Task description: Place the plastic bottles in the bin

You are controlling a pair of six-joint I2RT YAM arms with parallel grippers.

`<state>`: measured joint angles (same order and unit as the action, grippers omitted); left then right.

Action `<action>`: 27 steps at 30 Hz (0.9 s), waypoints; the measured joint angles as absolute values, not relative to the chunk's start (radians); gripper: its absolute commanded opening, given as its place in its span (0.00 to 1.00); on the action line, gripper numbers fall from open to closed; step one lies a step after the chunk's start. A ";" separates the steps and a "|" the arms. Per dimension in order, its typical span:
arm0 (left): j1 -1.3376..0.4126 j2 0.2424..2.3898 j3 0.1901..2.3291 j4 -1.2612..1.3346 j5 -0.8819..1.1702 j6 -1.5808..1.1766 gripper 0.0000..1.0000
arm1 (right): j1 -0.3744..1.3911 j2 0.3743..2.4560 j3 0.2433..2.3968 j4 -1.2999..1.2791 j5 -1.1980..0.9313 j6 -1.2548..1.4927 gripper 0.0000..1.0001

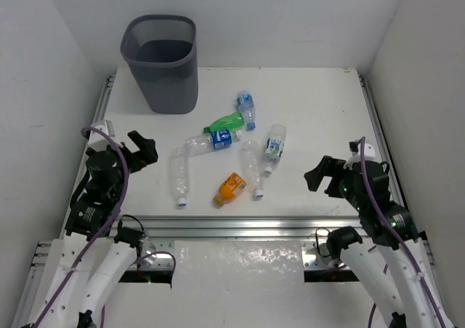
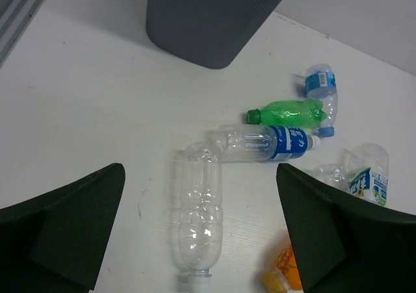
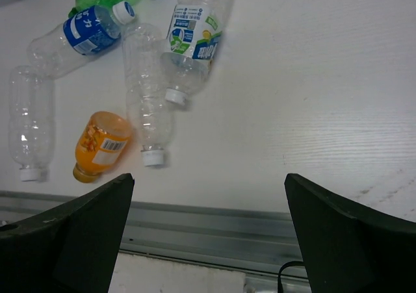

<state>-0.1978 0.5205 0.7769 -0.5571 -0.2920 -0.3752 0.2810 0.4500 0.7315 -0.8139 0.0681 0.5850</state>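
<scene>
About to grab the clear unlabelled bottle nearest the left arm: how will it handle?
The clear bottle looks empty, so probably very light. Its ribbed wall may buckle when squeezed. Lying sideways on the table, it could roll if nudged.

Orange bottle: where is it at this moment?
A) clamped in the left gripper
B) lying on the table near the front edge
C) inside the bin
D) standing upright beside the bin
B: the orange bottle lies on its side on the table close to the front edge, well away from the bin, with nothing gripping it.
</scene>
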 measured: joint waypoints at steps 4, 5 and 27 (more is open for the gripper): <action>-0.198 0.520 0.777 -0.558 -0.294 -0.376 1.00 | 0.281 0.470 0.714 -0.763 0.042 0.601 0.99; -0.198 0.521 0.777 -0.557 -0.294 -0.375 1.00 | 0.281 0.476 0.698 -0.733 0.025 0.608 0.99; -0.198 0.551 0.770 -0.556 -0.277 -0.375 1.00 | 0.480 1.565 1.047 -0.455 0.260 0.759 0.97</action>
